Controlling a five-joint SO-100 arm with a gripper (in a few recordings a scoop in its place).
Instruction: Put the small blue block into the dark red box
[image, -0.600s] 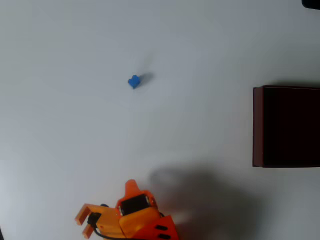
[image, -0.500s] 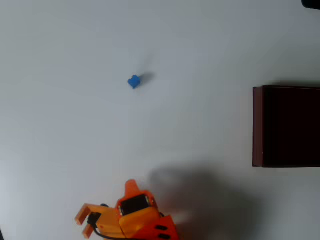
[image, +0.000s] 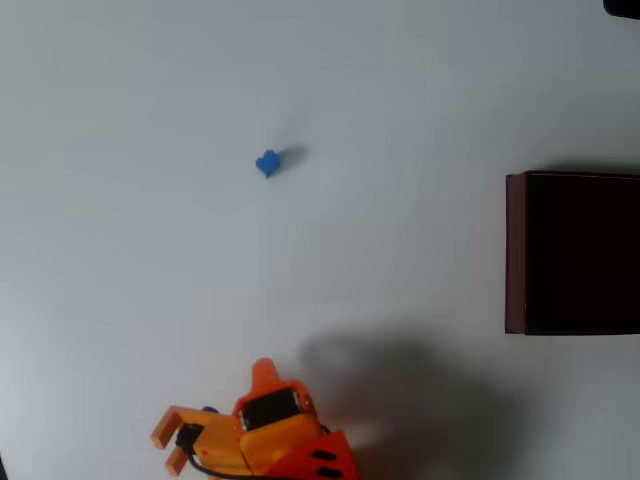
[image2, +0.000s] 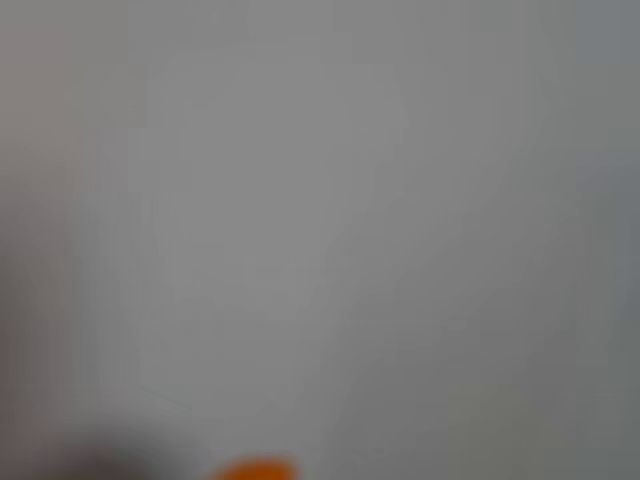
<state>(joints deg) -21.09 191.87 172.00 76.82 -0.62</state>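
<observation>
The small blue block (image: 267, 164) lies alone on the white table, left of centre in the overhead view. The dark red box (image: 516, 252) stands at the right edge, its dark interior open upward and partly cut off by the frame. My orange gripper (image: 262, 376) is at the bottom edge, well below the block and far left of the box, with one pointed tip aimed up toward the block. Its jaws are not clear enough to judge, and nothing shows held in them. The wrist view is a blur of pale table with an orange fingertip (image2: 250, 468) at the bottom.
The arm's shadow (image: 400, 390) falls on the table to the right of the gripper. A dark object (image: 625, 6) cuts into the top right corner. Bare white table surrounds the block and lies between it and the box.
</observation>
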